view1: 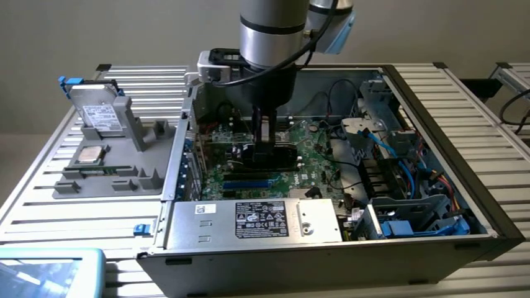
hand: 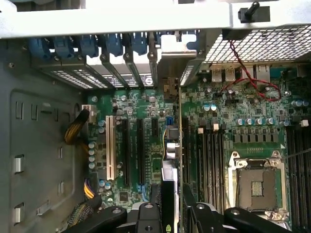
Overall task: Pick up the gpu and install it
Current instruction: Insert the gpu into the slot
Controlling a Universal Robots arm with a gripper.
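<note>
Misalignment worries me: with the gripper [hand: 170, 216] clamped on the gpu [hand: 168, 191] over the motherboard [hand: 141, 99], any tilt could jam its edge.

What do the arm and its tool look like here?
The arm is a silver-grey cylinder with a black ring and a light blue joint cap. A black cable runs down it toward a white wrist box. The tool is black with silver screws.

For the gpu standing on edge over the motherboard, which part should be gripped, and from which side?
Its upper long edge, from straight above, clamping the two flat faces: the gpu is thin and stands upright, lower edge toward the slots. The gripper holds it so.
</note>
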